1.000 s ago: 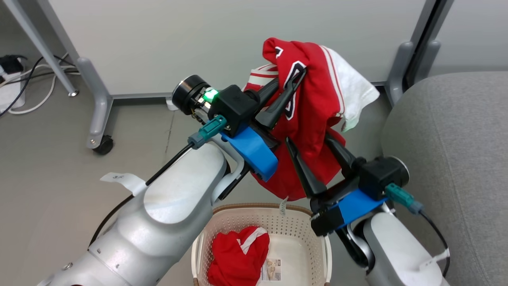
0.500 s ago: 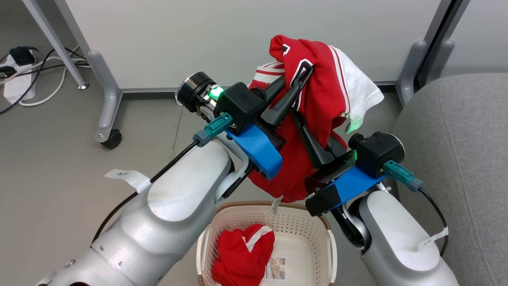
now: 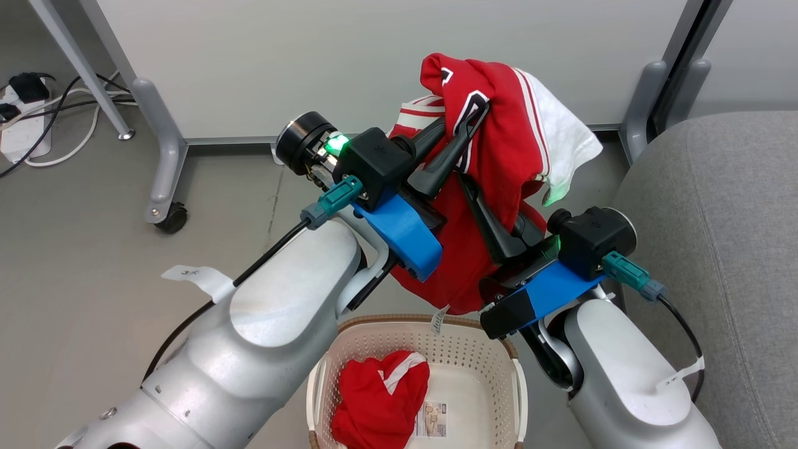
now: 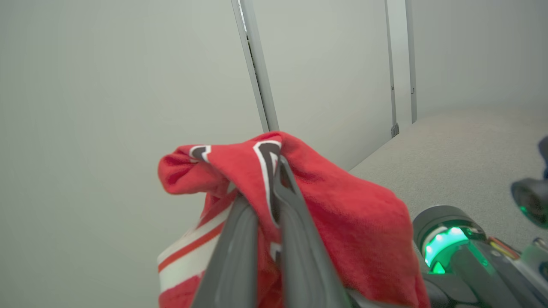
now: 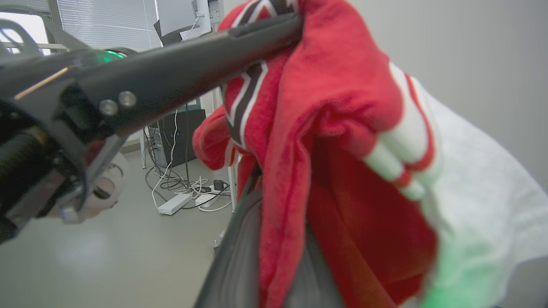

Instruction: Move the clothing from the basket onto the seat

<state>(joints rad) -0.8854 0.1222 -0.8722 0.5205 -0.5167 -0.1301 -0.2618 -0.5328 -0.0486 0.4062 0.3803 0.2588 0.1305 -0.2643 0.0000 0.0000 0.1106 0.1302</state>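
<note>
**Operator:** Report grip state and load position.

**Technician:** The left claw (image 3: pixel 464 117) is closed on the top fold of the jersey (image 3: pixel 499 143); the right claw (image 3: pixel 492 209) is closed lower down, with fabric pinched between its fingers; the jersey hangs between and below both claws; its hem and tag hang close over the far rim of the basket (image 3: pixel 474 349), and contact cannot be confirmed.

**Operator:** How should the transfer be done?

**Technician:** My recommendation: open the left claw now and keep hold with the right claw alone; raise first, so the hem clears the basket rim; then carry sideways to the sofa (image 3: pixel 717 218), which lies just outboard of the right claw. The white sleeve (image 3: pixel 567 149) hangs loose beyond the right claw and will likely drag on the sofa edge; open the right claw only once the fabric rests on the cushion. The second red garment (image 3: pixel 380 399) lies in the basket beneath the claws, not yet moved.
</note>
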